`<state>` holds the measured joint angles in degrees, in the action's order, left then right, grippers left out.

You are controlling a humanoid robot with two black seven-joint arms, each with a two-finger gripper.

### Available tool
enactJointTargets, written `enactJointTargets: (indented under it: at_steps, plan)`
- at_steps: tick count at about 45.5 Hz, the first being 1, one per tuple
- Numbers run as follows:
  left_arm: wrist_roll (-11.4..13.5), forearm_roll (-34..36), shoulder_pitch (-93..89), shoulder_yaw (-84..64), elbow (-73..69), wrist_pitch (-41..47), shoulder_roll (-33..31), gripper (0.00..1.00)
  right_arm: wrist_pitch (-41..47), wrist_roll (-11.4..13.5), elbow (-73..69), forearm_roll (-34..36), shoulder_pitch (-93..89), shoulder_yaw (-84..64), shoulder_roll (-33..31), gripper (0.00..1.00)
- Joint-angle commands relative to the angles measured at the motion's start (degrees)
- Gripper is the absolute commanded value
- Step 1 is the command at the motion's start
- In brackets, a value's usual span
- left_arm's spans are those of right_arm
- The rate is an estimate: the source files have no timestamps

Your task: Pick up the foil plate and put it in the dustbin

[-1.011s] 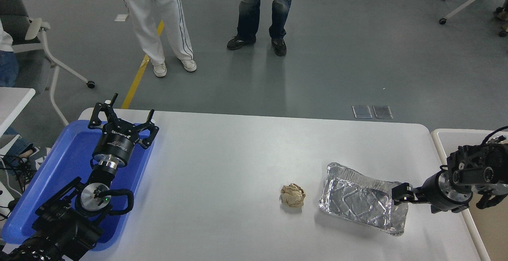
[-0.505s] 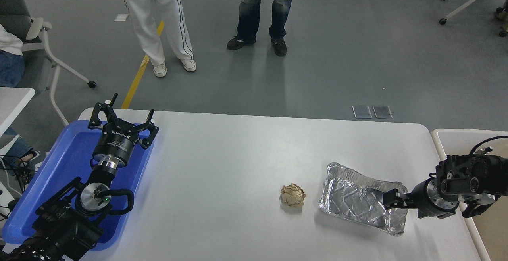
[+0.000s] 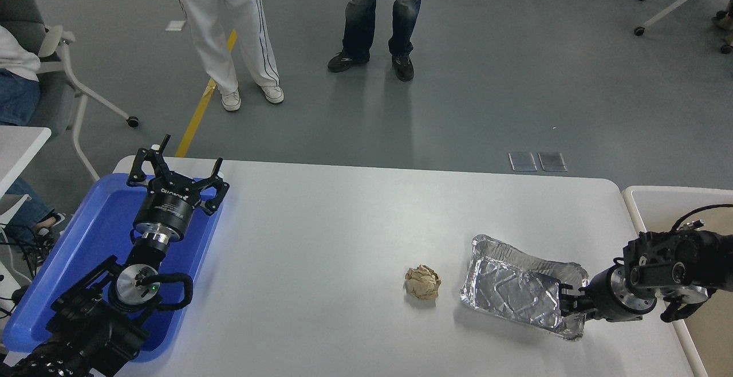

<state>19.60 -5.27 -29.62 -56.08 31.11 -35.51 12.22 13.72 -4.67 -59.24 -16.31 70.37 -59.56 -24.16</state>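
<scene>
Left arm: you've got it parked at the table's 8 o'clock, over the blue tray (image 3: 86,262).
Left gripper (image 3: 174,179): fingers spread wide apart, nothing between them, hanging above the tray's far end.
Right arm: it comes in from the 4 o'clock edge, its gripper pointing almost straight down.
Right gripper (image 3: 564,302): right at the foil plate's near right corner, fingertips down inside the rim. Your view doesn't show whether the fingers have closed on the foil, so I cannot tell.
Foil plate (image 3: 515,294): sitting on the white table (image 3: 320,234) at about 4 o'clock from the table's centre, shiny, rim crinkled, long side running slantwise from far left to near right.
Paper ball (image 3: 422,282): small, tan, crumpled, just beside the plate on its 9 o'clock side, not touching it.
Dustbin (image 3: 638,205): off the table's right end at 3 o'clock from the plate, only its cream rim and a strip of tan inside showing past your right arm.
Far side: at 12 o'clock two people stand on the grey floor, one in white trousers (image 3: 220,27), one in jeans (image 3: 381,13).
Far left: a seated person (image 3: 14,79) at 10 o'clock, partly cut off by the edge.
</scene>
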Motion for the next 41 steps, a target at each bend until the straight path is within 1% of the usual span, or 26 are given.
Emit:
enactJointTargets:
  at_steps: [1, 8, 15, 25, 30, 35, 41]
  plan:
    - [0.00, 0.00, 0.00, 0.01, 0.00, 0.00, -0.01, 1.00, 0.17, 0.01, -1.32, 1.01, 0.29, 0.05, -0.27, 0.00]
    - [0.00, 0.00, 0.00, 0.01, 0.00, 0.00, -0.01, 1.00, 0.08, 0.01, -1.32, 7.25, 0.73, -0.21, -0.79, 0.00]
    - [0.00, 0.00, 0.00, 0.01, 0.00, 0.00, -0.01, 1.00, 0.26, 0.01, -1.76, 7.43, 2.31, -0.74, -0.97, 0.00]
    - [0.00, 0.00, 0.00, -0.08, 0.00, 0.00, -0.01, 1.00, 1.13, 0.10, -8.87, 6.82, 11.53, -4.77, -2.64, 0.00]
    - [0.00, 0.00, 0.00, -0.08, 0.00, 0.00, -0.01, 1.00, 4.82, 0.01, -10.63, 6.73, 16.63, -8.20, -2.64, 0.00]
    - [0.00, 0.00, 0.00, -0.08, 0.00, 0.00, -0.01, 1.00, 11.85, 0.10, -13.36, 6.55, 23.49, -11.45, -2.82, 0.00]
    - [0.00, 0.00, 0.00, -0.08, 0.00, 0.00, 0.08, 1.00, 17.21, 0.10, -16.70, 6.46, 30.52, -14.44, -2.73, 0.00]
